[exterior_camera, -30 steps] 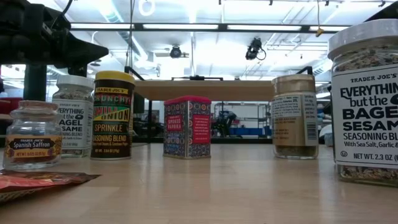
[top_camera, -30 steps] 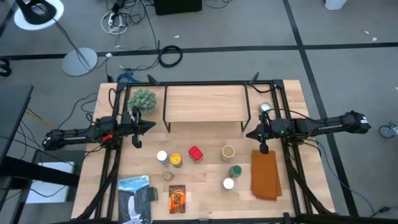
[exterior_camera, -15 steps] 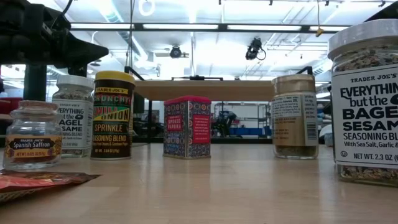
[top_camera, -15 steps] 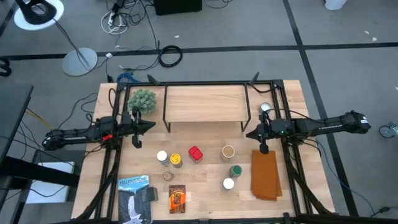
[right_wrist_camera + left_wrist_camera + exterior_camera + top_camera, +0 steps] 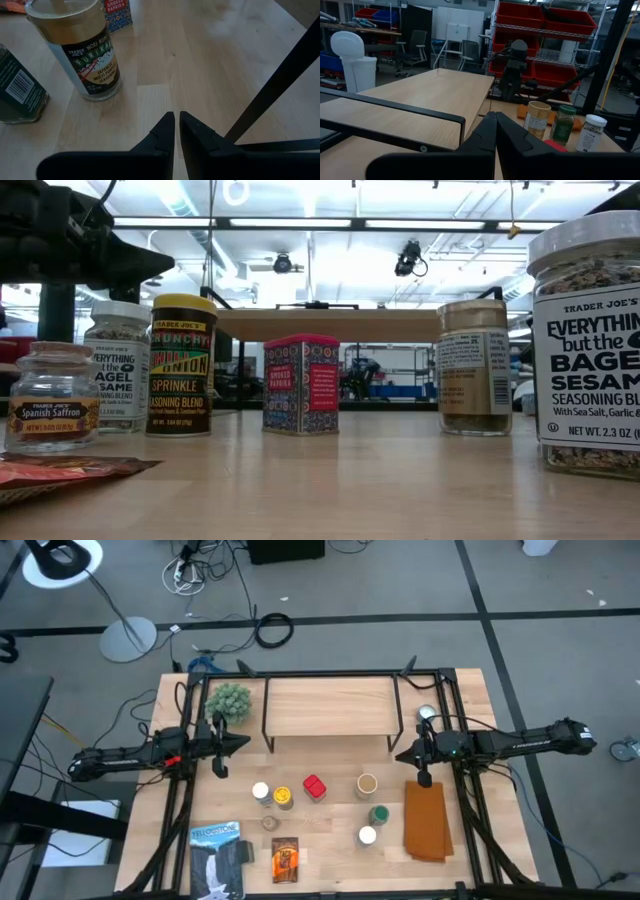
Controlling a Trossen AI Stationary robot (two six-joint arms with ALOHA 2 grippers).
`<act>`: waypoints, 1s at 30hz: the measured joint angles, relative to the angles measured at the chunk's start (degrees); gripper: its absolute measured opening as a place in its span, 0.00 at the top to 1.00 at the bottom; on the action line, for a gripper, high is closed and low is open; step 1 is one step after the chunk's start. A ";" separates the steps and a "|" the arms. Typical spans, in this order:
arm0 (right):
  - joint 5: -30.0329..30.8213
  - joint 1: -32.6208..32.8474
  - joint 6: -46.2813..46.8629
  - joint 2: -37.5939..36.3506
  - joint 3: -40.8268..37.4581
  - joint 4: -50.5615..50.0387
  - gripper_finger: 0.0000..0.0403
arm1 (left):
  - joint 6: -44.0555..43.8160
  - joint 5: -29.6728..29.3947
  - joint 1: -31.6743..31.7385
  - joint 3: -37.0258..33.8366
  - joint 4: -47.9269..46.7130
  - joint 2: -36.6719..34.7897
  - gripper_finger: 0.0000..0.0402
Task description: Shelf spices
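Your right claw [image 5: 419, 781] hangs clenched and empty just off the shelf's right legs, with the tan-lidded furikake jar [image 5: 80, 47] the nearest thing ahead of it, probably your easiest first pick; your left claw [image 5: 219, 769] waits clenched and empty by the shelf's left legs, near the small green plant [image 5: 229, 700]. The shelf [image 5: 328, 707] carries nothing on its wooden top, while every spice sits on the counter [image 5: 330, 840] in front of it: white-lidded jar [image 5: 260, 791], yellow-lidded jar [image 5: 284, 796], red box [image 5: 314, 787], green-lidded jar [image 5: 378, 814], another white-lidded jar [image 5: 367, 835], saffron jar [image 5: 53, 397] and dark packet [image 5: 285, 859]. The clear jars show seeds and flakes inside, lids on.
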 joint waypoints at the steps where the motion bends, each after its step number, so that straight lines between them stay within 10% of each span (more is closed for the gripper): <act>1: 0.00 0.01 0.00 0.02 0.01 0.00 0.93 | 0.01 0.01 0.01 0.00 0.00 -0.01 0.97; 30: 0.00 0.01 0.01 0.00 0.00 -0.01 0.93 | -9.33 0.42 -0.06 0.00 1.90 -0.01 0.97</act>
